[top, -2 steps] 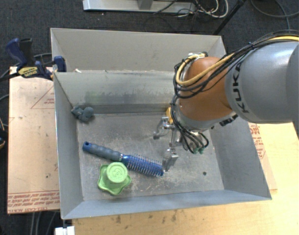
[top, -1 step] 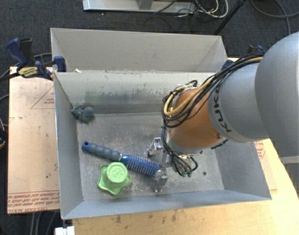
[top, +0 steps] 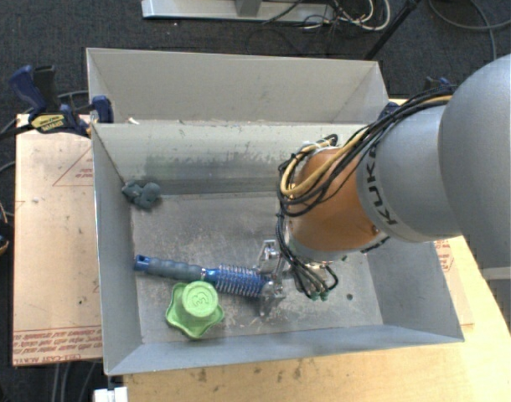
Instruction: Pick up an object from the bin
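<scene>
My gripper (top: pixel 270 285) hangs low over the front middle of the bin, its metal fingers right at the bristle end of a blue brush (top: pixel 207 273). The brush lies flat, its handle pointing left and its coiled blue bristle head at the right, touching or just under my fingertips. Whether it sits between them is hidden. A light green round lid-like piece with a scalloped edge (top: pixel 193 309) lies just in front of the brush, to the left of my gripper.
A small grey lumpy object (top: pixel 142 193) rests in the bin's back left corner against the wall. The arm with its orange cover and cables fills the right half of the bin.
</scene>
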`<state>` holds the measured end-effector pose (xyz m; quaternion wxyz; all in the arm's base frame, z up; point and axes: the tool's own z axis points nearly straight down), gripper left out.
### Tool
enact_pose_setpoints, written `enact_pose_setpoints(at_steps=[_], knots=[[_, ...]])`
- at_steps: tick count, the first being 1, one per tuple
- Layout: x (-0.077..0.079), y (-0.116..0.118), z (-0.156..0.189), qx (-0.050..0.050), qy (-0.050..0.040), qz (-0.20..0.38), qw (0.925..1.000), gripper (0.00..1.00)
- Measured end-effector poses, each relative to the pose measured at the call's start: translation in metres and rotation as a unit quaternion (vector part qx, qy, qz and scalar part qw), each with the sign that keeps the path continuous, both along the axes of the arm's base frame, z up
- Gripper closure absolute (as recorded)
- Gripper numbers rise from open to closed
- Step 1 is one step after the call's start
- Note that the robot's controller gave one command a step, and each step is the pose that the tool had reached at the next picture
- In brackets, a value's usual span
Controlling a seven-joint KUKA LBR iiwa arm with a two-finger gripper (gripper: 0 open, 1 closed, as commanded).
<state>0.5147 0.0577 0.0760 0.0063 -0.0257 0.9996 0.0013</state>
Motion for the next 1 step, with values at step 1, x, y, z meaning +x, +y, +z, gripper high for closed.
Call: enact_pose_setpoints(at_steps=[1], knots=[[0.0044, 0.0124, 0.1296, -0.001, 0.0011, 0.043, 0.9991, 1.0]])
